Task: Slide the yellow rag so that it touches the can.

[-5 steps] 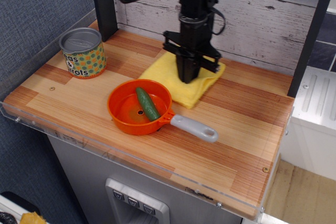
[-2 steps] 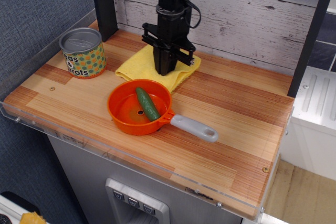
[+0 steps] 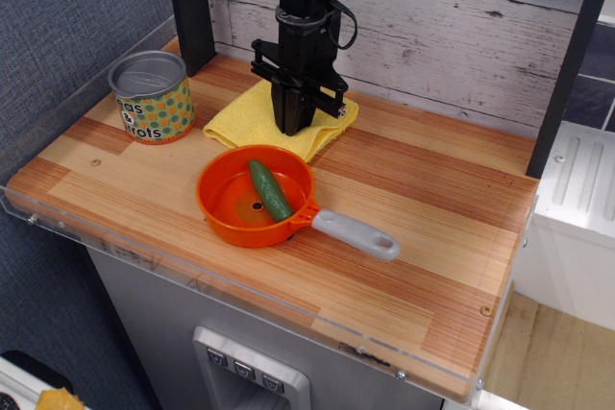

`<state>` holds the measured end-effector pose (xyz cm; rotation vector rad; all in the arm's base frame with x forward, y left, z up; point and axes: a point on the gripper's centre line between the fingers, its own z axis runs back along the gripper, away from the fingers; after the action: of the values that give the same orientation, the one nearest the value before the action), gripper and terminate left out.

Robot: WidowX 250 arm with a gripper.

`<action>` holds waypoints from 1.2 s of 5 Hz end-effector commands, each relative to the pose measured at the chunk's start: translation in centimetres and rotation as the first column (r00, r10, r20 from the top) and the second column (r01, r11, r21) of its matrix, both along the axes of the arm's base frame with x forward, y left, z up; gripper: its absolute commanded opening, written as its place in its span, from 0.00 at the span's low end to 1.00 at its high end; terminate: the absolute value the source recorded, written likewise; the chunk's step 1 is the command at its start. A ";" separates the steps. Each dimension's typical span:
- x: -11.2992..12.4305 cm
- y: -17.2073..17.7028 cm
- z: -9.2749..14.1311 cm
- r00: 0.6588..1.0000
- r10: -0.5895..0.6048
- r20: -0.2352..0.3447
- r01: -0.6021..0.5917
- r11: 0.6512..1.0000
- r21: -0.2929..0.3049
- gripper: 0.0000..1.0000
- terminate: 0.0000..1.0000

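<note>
The yellow rag (image 3: 248, 122) lies flat on the wooden table behind the orange pan. The black gripper (image 3: 291, 128) points straight down with its fingers together, its tips pressed onto the middle of the rag. The can (image 3: 151, 97), with a silver ribbed lid and a dotted label, stands at the far left of the table. A strip of bare wood shows between the rag's left edge and the can; they are apart.
An orange pan (image 3: 236, 206) with a grey handle (image 3: 356, 234) sits in front of the rag and holds a green cucumber (image 3: 270, 189). A black post (image 3: 188, 7) stands behind the can. A white plank wall (image 3: 452, 26) backs the table (image 3: 452, 237).
The gripper has moved left with its tips on the rag. The rag has slid left with it, closer to the can. The can and the pan have not moved.
</note>
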<state>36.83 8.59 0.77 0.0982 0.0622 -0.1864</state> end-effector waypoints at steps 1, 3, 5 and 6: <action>0.1 2.0 2.6 0.997 0.043 0.057 -0.044 0.999 0.028 0.00 0.00; 0.4 1.6 4.5 0.993 0.021 0.114 -0.020 1.000 -0.003 1.00 0.00; 0.3 0.9 7.1 0.989 0.004 0.146 -0.011 0.999 0.042 1.00 0.00; -0.1 0.7 8.3 0.992 0.005 0.126 -0.015 0.997 0.080 1.00 0.00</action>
<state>35.85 8.86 6.19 0.1674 0.0274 -0.1718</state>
